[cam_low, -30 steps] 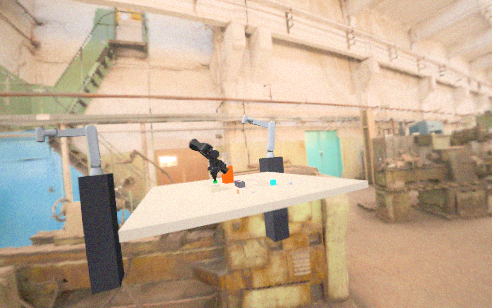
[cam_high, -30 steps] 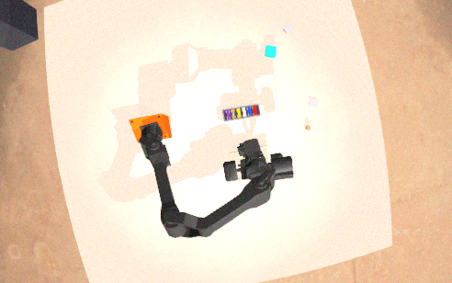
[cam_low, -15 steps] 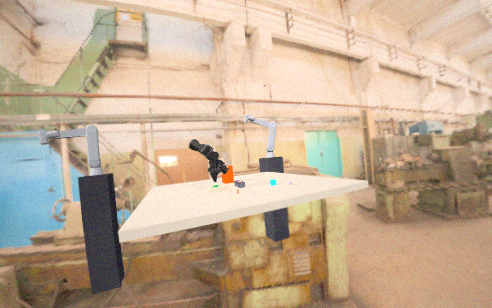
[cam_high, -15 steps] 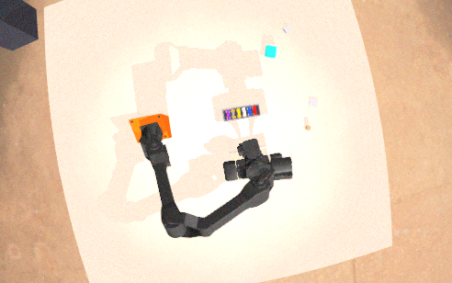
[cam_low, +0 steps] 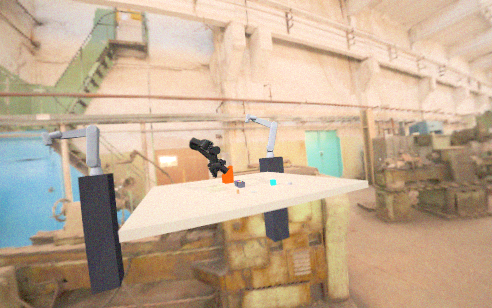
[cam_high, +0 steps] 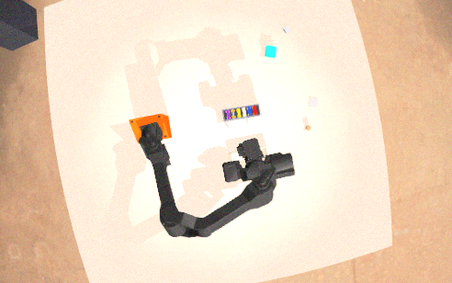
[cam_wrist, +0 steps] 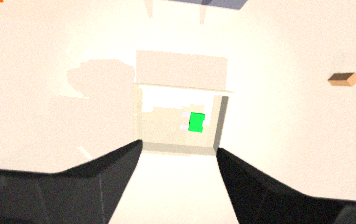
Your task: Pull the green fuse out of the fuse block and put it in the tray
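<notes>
The green fuse (cam_wrist: 196, 122) lies on its side on the floor of the tray (cam_wrist: 221, 122), right of its middle in the wrist view, its pale prongs pointing left. My gripper (cam_wrist: 180, 148) is open and empty above the tray's near side, its fingers apart and clear of the fuse. In the top view the arm hides the fuse and most of the tray. The fuse block (cam_high: 224, 116) (cam_low: 240, 185) stands beyond the tray, with several other fuses upright in a row; its edge (cam_wrist: 215, 3) shows at the top of the wrist view.
An orange base part (cam_high: 163, 121) (cam_low: 227, 175) is at the arm's foot. A cyan block (cam_high: 270, 51) (cam_low: 273, 182) lies behind the fuse block. A small brown piece (cam_high: 308, 128) (cam_wrist: 342, 79) and a pale square (cam_high: 312, 101) lie to the right; a small pale cube (cam_high: 287, 29) is farther back.
</notes>
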You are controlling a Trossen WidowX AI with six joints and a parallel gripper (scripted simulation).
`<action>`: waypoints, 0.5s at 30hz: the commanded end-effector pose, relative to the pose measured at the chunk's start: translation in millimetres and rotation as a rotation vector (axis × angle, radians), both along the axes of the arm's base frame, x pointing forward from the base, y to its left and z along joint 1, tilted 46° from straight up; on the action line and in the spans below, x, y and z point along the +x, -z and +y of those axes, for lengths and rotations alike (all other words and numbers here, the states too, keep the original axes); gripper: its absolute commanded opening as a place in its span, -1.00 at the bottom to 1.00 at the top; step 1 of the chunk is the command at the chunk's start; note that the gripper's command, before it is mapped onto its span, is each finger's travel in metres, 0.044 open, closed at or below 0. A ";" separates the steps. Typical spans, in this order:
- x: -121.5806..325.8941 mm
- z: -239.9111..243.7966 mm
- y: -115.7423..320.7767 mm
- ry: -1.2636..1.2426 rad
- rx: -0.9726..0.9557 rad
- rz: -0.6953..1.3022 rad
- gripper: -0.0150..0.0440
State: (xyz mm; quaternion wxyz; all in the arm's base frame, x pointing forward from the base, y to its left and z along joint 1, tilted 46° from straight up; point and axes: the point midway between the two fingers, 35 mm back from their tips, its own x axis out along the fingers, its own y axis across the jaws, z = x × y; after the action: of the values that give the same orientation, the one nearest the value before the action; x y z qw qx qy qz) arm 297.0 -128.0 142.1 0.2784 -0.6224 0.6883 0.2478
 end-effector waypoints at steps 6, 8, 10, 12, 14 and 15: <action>0.0 0.7 -0.8 0.000 0.000 0.000 0.63; 0.0 0.7 -0.8 0.000 0.000 0.000 0.63; 0.0 0.7 -0.8 0.000 0.000 0.000 0.63; 0.0 0.7 -0.8 0.000 0.000 0.000 0.63; 0.0 0.7 -0.8 0.000 0.000 0.000 0.63; 0.0 0.7 -0.8 0.000 0.000 0.000 0.63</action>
State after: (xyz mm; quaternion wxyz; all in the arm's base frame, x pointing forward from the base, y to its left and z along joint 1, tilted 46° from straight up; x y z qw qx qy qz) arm 297.0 -127.4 143.0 0.2785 -0.6222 0.6885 0.2476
